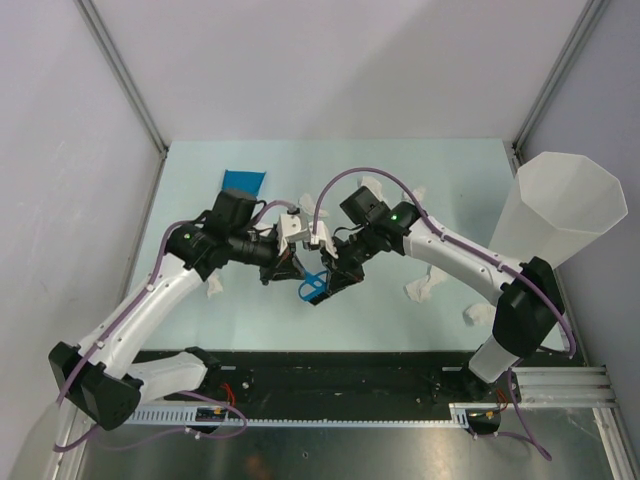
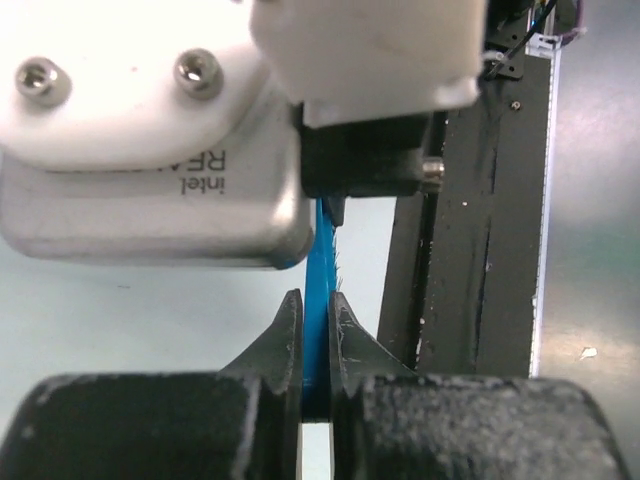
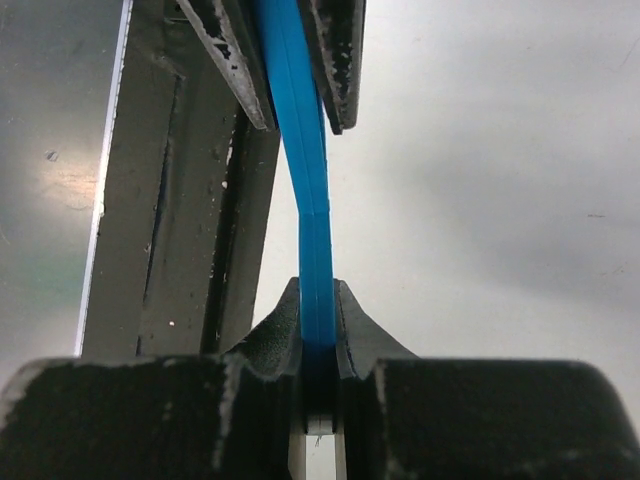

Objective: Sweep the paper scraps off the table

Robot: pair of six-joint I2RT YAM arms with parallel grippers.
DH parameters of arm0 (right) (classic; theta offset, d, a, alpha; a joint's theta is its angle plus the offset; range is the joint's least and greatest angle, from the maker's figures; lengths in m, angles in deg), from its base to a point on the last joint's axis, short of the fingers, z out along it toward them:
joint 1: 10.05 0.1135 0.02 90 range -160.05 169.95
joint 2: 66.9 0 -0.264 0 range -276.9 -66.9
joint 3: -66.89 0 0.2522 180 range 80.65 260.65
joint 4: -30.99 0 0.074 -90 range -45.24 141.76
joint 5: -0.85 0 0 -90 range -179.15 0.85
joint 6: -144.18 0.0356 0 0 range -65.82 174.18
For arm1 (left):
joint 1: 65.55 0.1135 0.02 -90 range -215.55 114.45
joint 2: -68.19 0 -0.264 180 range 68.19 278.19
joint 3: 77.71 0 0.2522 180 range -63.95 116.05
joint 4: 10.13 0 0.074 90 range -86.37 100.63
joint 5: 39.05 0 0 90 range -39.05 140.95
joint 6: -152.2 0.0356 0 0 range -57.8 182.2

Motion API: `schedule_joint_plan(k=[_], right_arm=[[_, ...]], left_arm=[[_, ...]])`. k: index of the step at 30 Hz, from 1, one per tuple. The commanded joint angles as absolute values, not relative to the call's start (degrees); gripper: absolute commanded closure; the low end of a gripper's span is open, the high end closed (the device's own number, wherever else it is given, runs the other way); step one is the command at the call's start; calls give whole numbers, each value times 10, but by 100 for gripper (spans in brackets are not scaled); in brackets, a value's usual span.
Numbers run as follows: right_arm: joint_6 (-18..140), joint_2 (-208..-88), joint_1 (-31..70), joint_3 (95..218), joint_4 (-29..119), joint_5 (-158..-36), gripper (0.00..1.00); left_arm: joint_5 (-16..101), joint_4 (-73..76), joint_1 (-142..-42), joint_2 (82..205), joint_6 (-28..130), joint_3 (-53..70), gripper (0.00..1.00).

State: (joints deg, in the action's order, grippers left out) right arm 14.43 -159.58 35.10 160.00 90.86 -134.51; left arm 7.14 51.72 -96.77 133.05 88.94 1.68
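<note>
1. Paper scraps (image 1: 422, 288): all lying loose on the table (image 1: 260, 320). There are a few at the back behind the arms, a couple front-right near the right arm, and one beside the left forearm. None of them looks gathered up, so I'd say the sweeping hasn't really started.
2. The blue strip (image 3: 312, 200) hangs over the middle of the table. It's thin and flat, and my guess is it's the handle of whatever does the sweeping. I can't make out the working end properly.
3. The left tool (image 2: 316, 305) is clamped tight on that strip, fingers pinching its flat faces.
4. The right tool (image 3: 318, 295) is clamped on the same strip, a bit further along. The two sets of fingers face each other, with the strip bridging them and kinked slightly in between.
5. Why both? It reads like a handover or a regrip, where one arm steadies the strip so the other gets a better sweeping grip. Pulling against each other could bend it.
6. There's a flat blue piece (image 1: 243, 180) at the back left, maybe a dustpan.
7. The white bin (image 1: 560, 210) stands at the right edge, probably where the scraps end up.
</note>
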Motion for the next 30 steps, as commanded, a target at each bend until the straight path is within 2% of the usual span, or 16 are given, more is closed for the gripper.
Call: schedule_joint_plan(k=[1,3,4,7,8,11,15,19,24,30], right_arm=[[159,-1593,351,1630,882,-1335,100],[177,-1594,350,1630,862,-1328,100],[189,-1593,347,1630,841,-1311,93],[262,-1594,333,1630,791,-1266,57],[286,-1594,327,1629,743,-1253,39],[418,-1600,285,1624,618,-1233,6],[616,-1642,269,1624,452,-1118,0],[760,-1716,301,1634,290,-984,4],[796,-1810,328,1686,281,-949,9],[734,-1819,342,1695,345,-953,9]], left_arm=[[48,534,-972,1326,900,14,100],[57,533,-971,1321,888,18,100],[66,532,-966,1319,883,21,100],[116,518,-939,1306,849,34,100],[137,512,-914,1294,844,36,100],[260,470,-857,1268,839,21,100],[354,405,-760,1243,842,16,100],[464,308,-709,1236,842,-7,100],[509,194,-701,1272,810,-48,100],[609,50,-726,1377,828,-39,100]])
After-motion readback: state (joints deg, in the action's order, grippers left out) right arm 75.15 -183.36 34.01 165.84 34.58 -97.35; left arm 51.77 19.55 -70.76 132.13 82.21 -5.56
